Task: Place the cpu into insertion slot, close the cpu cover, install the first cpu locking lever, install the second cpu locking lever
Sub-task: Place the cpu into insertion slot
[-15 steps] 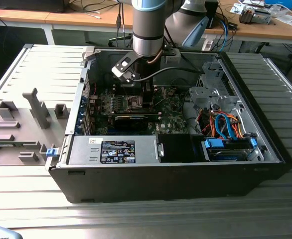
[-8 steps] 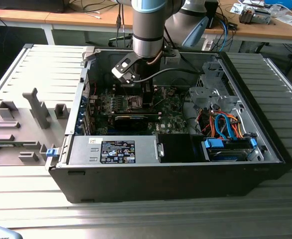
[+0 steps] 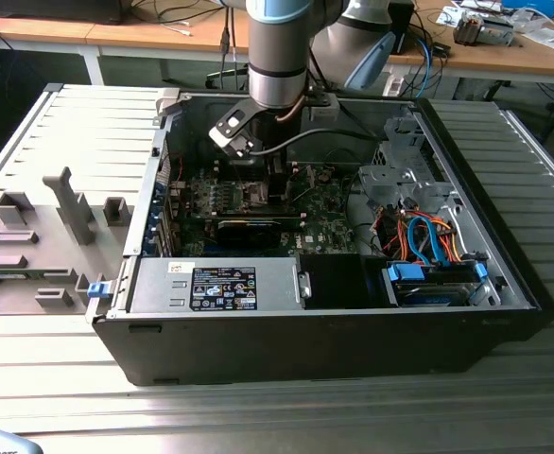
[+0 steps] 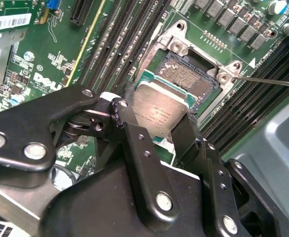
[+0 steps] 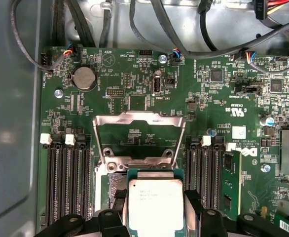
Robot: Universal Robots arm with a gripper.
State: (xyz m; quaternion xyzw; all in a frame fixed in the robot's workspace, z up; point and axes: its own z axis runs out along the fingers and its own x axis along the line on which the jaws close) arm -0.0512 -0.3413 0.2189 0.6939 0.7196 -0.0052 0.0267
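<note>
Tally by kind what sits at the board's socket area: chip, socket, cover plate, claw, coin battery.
cpu: 1
insertion slot: 1
cpu cover: 1
claw: 1
coin battery: 1
Total: 5

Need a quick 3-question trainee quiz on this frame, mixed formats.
1. True or false: the cpu cover is closed over the insertion slot.
2. The gripper holds: A) the cpu B) a screwdriver C) nothing.
3. Is the cpu fully seated in the insertion slot?
Key: 1 false, it stands open. 2 A. 3 No, it is held over the slot, part of which is uncovered.
</note>
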